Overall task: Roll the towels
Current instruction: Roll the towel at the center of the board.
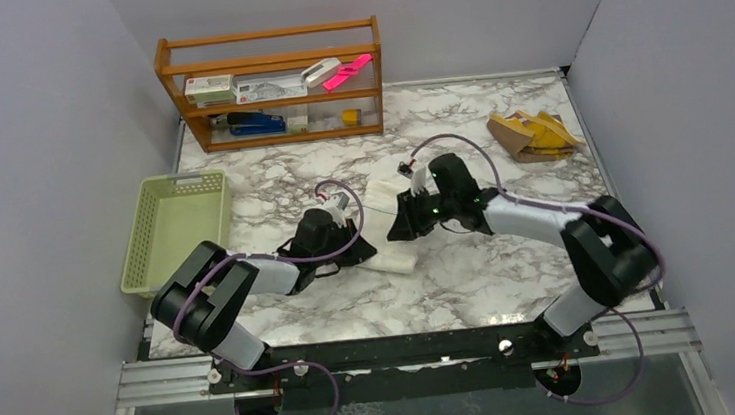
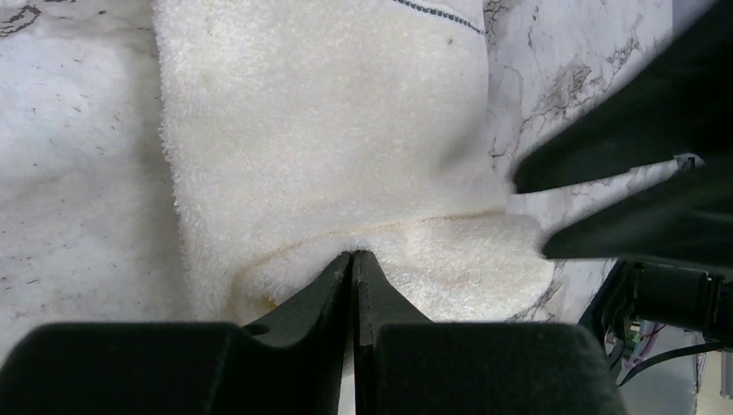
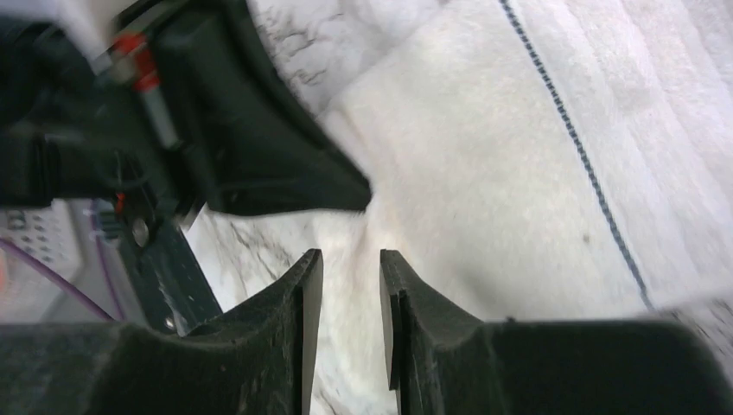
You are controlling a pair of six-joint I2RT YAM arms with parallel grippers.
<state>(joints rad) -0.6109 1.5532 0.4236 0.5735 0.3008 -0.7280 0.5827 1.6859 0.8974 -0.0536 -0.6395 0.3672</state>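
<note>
On the white towel [image 2: 328, 130], left claw [image 2: 353, 255] pinches a fold; right claw [image 3: 350, 257] gapes slightly, empty.

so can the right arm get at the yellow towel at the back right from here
probably yes: the right gripper is open over the white towel, and only bare marble lies between it and the yellow towel, on its own side

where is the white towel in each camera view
Top external: white textured cloth towel in the middle of the grey-veined white marble tabletop.
Left wrist: fills the upper middle, folded edge at the closed left fingers.
Right wrist: fills centre and right, beneath the parted right fingers.
Shared landmark: the marble tabletop; the towel's dark stitched line links both wrist views.
</note>
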